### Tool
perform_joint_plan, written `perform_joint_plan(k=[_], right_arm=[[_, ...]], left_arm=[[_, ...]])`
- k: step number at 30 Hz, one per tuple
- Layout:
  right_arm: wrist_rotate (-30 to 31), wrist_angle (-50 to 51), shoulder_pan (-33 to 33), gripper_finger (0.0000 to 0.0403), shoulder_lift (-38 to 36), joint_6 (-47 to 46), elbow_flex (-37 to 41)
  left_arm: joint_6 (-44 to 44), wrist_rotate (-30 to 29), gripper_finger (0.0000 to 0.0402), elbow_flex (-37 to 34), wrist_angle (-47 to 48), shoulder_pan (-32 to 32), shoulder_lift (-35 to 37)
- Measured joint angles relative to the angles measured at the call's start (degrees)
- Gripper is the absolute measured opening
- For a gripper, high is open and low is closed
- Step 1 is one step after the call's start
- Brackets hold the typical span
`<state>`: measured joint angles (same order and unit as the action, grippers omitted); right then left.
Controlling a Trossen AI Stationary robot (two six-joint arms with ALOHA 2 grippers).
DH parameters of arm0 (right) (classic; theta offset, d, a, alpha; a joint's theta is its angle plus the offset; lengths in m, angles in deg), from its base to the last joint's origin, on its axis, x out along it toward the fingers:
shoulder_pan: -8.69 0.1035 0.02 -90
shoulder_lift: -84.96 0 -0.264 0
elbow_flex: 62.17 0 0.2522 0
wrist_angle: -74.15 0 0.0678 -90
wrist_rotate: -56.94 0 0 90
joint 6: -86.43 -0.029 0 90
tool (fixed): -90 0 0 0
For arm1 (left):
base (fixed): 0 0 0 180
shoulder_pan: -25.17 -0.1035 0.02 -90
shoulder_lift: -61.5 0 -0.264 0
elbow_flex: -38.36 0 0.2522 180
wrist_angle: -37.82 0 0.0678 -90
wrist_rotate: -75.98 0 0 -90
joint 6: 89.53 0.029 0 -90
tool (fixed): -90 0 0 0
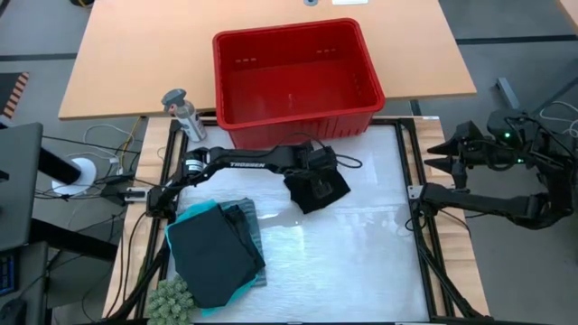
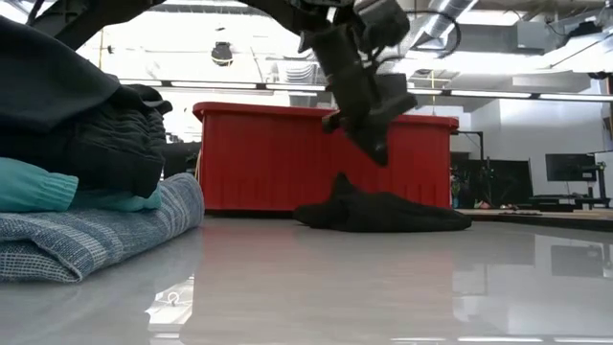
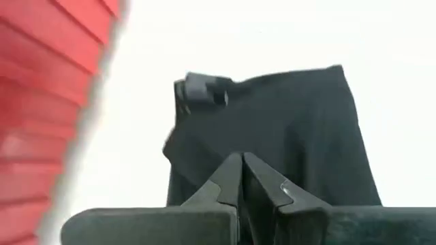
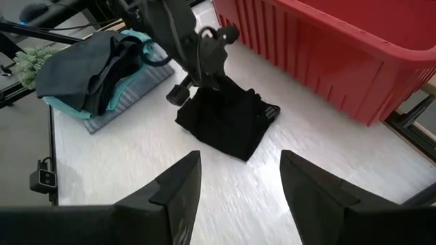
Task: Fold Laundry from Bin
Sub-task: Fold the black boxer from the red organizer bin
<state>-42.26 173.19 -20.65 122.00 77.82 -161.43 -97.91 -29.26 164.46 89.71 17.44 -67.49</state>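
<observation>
High view: left pincer [image 1: 318, 168], clenched with nothing between its tips, hangs over a crumpled black garment [image 1: 316, 188] lying on the white table [image 1: 361, 253] directly beneath it, with the red bin [image 1: 293, 77], apparently empty, just beyond. A stack of folded laundry [image 1: 215, 251] lies well to the pincer's side. Right pincer [image 4: 238, 184], released, waits far off past the table's edge. Risk: descending clenched, the tips would press or drag the cloth rather than catch an edge, bunching it further.
</observation>
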Motion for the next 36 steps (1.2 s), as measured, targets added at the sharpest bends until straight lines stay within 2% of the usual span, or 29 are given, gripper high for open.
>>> perform_joint_plan(k=[4, 7, 10, 13, 17, 22, 25, 28, 33, 36], right_arm=[[0.0, 0.0, 0.0, 0.0225, 0.0, 0.0, 0.0], [0.0, 0.3, 0.0, 0.0225, 0.0, -0.2, 0.0], [0.0, 1.4, 0.0, 0.0225, 0.0, -0.4, 0.0], [0.0, 1.7, 0.0, 0.0225, 0.0, -0.4, 0.0], [0.0, 1.9, 0.0, 0.0225, 0.0, -0.2, 0.0], [0.0, 3.6, 0.0, 0.0225, 0.0, -0.1, 0.0], [0.0, 4.4, 0.0, 0.0225, 0.0, -0.4, 0.0], [0.0, 4.5, 0.0, 0.0225, 0.0, -0.4, 0.0], [0.0, 4.5, 0.0, 0.0225, 0.0, -0.4, 0.0], [0.0, 4.5, 0.0, 0.0225, 0.0, -0.4, 0.0]], left_arm=[[1.1, -0.3, 0.0, 1.9, -0.5, -0.7, 0.1], [0.6, 5.6, 0.0, 1.9, 1.1, -1.8, -0.3], [0.2, 8.7, 0.0006, 1.7, 4.4, -2.2, -0.5], [4.0, 11.3, 0.0032, 1.8, 4.8, -2.0, -0.5], [5.0, 15.0, 0.0094, 1.8, 4.7, -2.1, -0.5], [3.8, 11.7, 0.018, 1.7, 4.8, -2.3, -1.7], [0.7, 9.2, 0.0211, 1.9, 4.2, -2.6, -2.4], [-1.6, 8.5, 0.0216, 1.7, 7.6, -2.8, -3.1], [-4.4, 10.0, 0.0209, 1.7, 7.6, -2.6, -4.3], [-5.2, 7.9, 0.0205, 1.7, 7.4, -2.1, -4.3]])
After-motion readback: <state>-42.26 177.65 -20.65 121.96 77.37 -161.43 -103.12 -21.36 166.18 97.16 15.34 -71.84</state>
